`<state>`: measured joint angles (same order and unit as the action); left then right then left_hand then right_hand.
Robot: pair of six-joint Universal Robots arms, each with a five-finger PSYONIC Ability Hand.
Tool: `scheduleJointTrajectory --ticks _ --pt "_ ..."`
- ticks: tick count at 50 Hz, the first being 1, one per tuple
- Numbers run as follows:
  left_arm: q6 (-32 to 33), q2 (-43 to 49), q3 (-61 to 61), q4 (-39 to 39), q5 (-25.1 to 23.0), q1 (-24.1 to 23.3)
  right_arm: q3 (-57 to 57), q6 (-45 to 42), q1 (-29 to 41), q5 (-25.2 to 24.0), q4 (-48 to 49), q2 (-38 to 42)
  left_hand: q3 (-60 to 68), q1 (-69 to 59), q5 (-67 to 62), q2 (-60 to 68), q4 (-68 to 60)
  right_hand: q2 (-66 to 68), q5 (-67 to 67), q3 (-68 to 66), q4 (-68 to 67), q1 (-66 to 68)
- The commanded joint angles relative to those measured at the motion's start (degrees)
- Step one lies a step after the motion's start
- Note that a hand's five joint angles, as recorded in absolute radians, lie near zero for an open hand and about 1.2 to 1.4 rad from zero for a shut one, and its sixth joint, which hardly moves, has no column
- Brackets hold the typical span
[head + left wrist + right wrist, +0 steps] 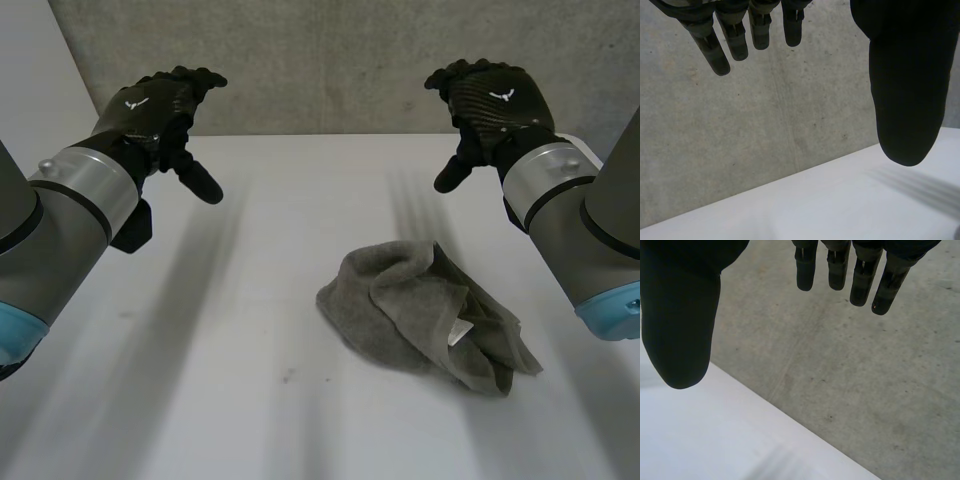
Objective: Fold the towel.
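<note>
A grey towel [425, 315] lies crumpled in a loose heap on the white table [250, 330], right of the middle. My left hand [160, 115] hovers high over the table's far left, fingers relaxed and empty. My right hand [490, 100] hovers over the far right, above and beyond the towel, also open and empty. In the left wrist view the left hand's fingers [735, 35] and thumb [907, 90] hang straight, apart from each other. In the right wrist view the right hand's fingers [860, 275] and thumb [682, 325] stand spread the same way.
A grey concrete wall [330, 60] rises behind the table's far edge. The table's far edge [790, 187] meets the wall below the left hand's fingertips. Bare tabletop stretches left of the towel and in front of it.
</note>
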<state>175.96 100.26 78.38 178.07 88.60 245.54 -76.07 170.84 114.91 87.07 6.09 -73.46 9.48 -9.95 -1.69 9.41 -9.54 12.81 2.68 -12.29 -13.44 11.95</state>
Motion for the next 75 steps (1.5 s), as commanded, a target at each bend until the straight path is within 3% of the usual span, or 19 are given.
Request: scheduleJointTrajectory --ticks 1,6,9,11,14,21,31,39,44,46,47,49,51,56,61,66,71,73,75 --pt "-0.2 0.5 0.9 -0.3 0.1 -1.2 0.5 -8.9 -0.2 -3.3 -1.6 1.5 6.4 -6.0 -4.2 6.5 -6.4 -2.8 -2.7 2.3 3.4 -2.0" --pt "-0.9 1.9 1.8 -0.5 0.4 -4.5 0.7 -16.1 -0.7 -3.6 -4.2 2.8 16.0 -15.5 -13.8 16.1 -16.0 -2.8 -2.7 2.3 3.4 -2.0" --pt "-1.1 2.6 2.3 -0.5 0.8 -7.0 1.0 -19.7 -0.8 -4.6 -6.2 4.1 16.2 -15.7 -14.0 16.3 -16.2 -2.8 -2.7 2.3 3.4 -2.0" --pt "-2.2 4.7 3.9 0.0 1.7 -11.5 1.2 -21.0 -0.9 -5.3 -7.2 4.7 15.7 -15.2 -13.5 15.8 -15.7 -2.8 -2.7 2.3 3.4 -2.0" --pt "-3.4 6.0 4.5 0.4 2.5 -12.9 1.5 -23.3 -2.1 -8.4 -9.7 6.9 14.9 -14.4 -12.7 14.9 -14.8 -2.8 -2.7 2.3 3.4 -2.0" --pt "-6.9 16.3 3.4 8.4 5.4 -19.1 0.2 -25.1 -9.1 -11.0 -12.7 10.2 11.0 -10.5 -8.8 11.1 -10.9 -2.8 -2.7 2.3 3.4 -2.0" --pt "-6.9 27.3 -9.8 10.5 4.0 -20.3 -9.1 -19.8 -16.1 -10.8 -12.3 9.2 12.3 -11.9 -10.1 12.4 -12.3 -2.8 -2.7 2.3 3.4 -2.0" --pt "-7.0 37.5 -22.7 6.5 1.2 -21.2 -15.5 -17.1 -19.8 -11.5 -9.4 7.6 14.7 -14.2 -12.5 14.8 -14.6 -2.8 -2.7 2.3 3.4 -2.0" --pt "-7.0 42.1 -27.9 5.9 1.2 -21.2 -15.7 -17.1 -19.9 -11.7 -8.7 7.2 25.8 -25.3 -23.6 25.9 -25.7 -2.8 -2.7 2.3 3.4 -2.0" --pt "-7.0 43.3 -28.9 5.9 1.2 -21.2 -15.5 -17.0 -19.9 -11.7 -8.6 7.2 43.5 -43.1 -41.3 43.6 -43.5 -2.8 -2.7 2.3 3.4 -2.0" --pt "-7.0 43.3 -28.9 5.9 1.2 -21.2 -15.2 -16.8 -19.9 -11.7 -8.6 7.2 43.6 -43.2 -41.4 43.7 -43.6 -2.8 -2.7 2.3 3.4 -2.0" --pt "-7.0 42.9 -28.4 5.7 1.4 -21.2 -14.9 -16.6 -19.9 -11.7 -8.6 7.2 64.2 -63.8 -62.0 64.3 -64.2 -2.8 -2.7 2.3 3.4 -2.0" --pt "-6.9 42.0 -27.5 5.5 1.5 -21.2 -14.3 -16.3 -19.9 -11.8 -8.6 7.4 67.0 -66.5 -64.8 67.1 -66.9 -2.8 -2.7 2.3 3.4 -2.0" --pt "-6.7 34.6 -20.9 4.8 1.5 -20.9 -11.0 -13.5 -20.0 -14.5 -9.2 8.2 66.5 -66.0 -64.3 66.6 -66.4 -2.8 -2.7 2.3 3.4 -2.0" --pt "-6.7 26.6 -13.4 5.0 1.2 -20.5 -5.3 -3.6 -19.5 -21.0 -12.2 12.2 64.7 -64.2 -62.4 64.7 -64.6 -2.8 -2.7 2.3 3.4 -2.0" --pt "-6.6 19.3 -5.7 5.2 1.2 -20.2 -0.6 2.6 -18.5 -24.3 -17.7 17.2 63.0 -62.5 -60.8 63.0 -62.9 -2.8 -2.7 2.3 3.4 -2.0" --pt "-5.6 17.6 -3.2 5.2 1.2 -19.8 1.7 5.2 -15.7 -23.8 -18.8 21.0 63.0 -62.5 -60.8 63.0 -62.9 -2.8 -2.7 2.3 3.4 -2.0" --pt "-4.4 17.6 -2.9 5.3 1.2 -19.7 2.6 5.4 -14.2 -23.2 -18.6 22.0 63.0 -62.5 -60.8 63.0 -62.9 4.8 5.0 -5.4 -4.2 5.7" --pt "-2.5 17.6 -2.9 5.4 1.3 -19.1 6.3 5.6 -13.0 -18.9 -16.6 23.3 63.3 -62.8 -61.1 63.4 -63.3 59.4 59.5 -59.9 -58.7 60.2"
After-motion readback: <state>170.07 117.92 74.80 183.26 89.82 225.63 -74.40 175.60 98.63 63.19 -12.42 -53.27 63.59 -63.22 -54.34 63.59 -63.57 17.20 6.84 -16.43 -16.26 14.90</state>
